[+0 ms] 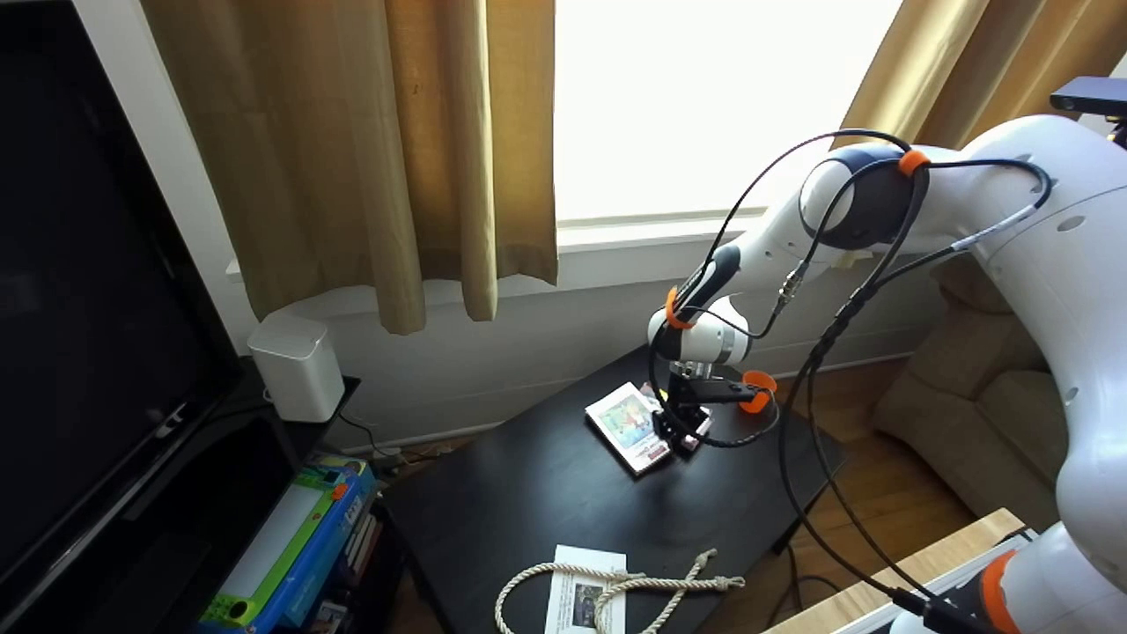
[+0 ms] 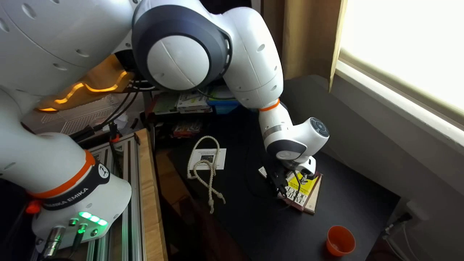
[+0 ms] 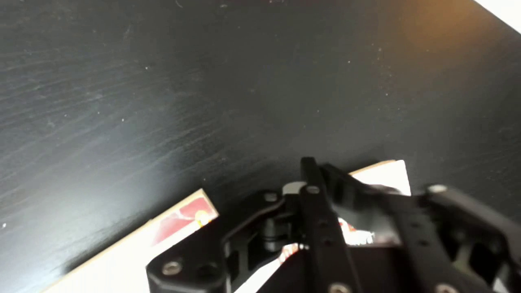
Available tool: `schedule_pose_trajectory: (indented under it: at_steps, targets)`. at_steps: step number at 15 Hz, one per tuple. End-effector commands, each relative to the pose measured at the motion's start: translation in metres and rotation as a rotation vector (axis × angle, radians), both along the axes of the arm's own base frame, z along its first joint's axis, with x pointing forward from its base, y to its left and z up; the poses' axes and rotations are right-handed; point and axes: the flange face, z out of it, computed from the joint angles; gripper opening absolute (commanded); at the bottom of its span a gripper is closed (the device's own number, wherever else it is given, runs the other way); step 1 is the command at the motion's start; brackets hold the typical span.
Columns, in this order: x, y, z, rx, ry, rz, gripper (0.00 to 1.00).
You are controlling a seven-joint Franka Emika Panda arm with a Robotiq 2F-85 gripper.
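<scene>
Holds the tool low at the books; cannot tell if spread or pinching. Shows, apart from the tool on the bench, an orange cup with unclear contents.

The white arm rose from its base, where green lights glowed, and arched over at the elbow, thick and ringed in dark grey. In both exterior views the forearm sloped down to the wrist, which was bent so that the dark gripper hung low beneath it, pointing mostly downward. Black cables looped along the outside, tied by orange straps. In the wrist view the jaws reached up from the bottom edge, their tips close together; the one on that view's right was blurred, and whether they met could not be told.
</scene>
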Motion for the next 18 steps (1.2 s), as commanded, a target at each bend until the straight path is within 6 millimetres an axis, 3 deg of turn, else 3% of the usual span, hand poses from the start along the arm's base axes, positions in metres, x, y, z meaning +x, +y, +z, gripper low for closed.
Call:
schedule_pose_trajectory:
  at_steps: [1, 5, 6, 7, 8, 12, 18]
  targets:
    - [0.01, -0.008, 0.028, -0.035, -0.072, 0.014, 0.39]
    - [0.025, -0.003, 0.039, -0.035, -0.142, 0.009, 0.7]
    - [0.028, 0.0, 0.038, -0.028, -0.157, 0.016, 0.44]
    - [0.03, 0.003, 0.036, -0.018, -0.178, 0.019, 0.31]
    - [0.031, 0.007, 0.034, -0.01, -0.192, 0.027, 0.31]
    - [0.036, 0.026, 0.024, 0.017, -0.264, 0.069, 0.01]
    - [0.025, 0.052, -0.011, 0.05, -0.265, 0.132, 0.0]
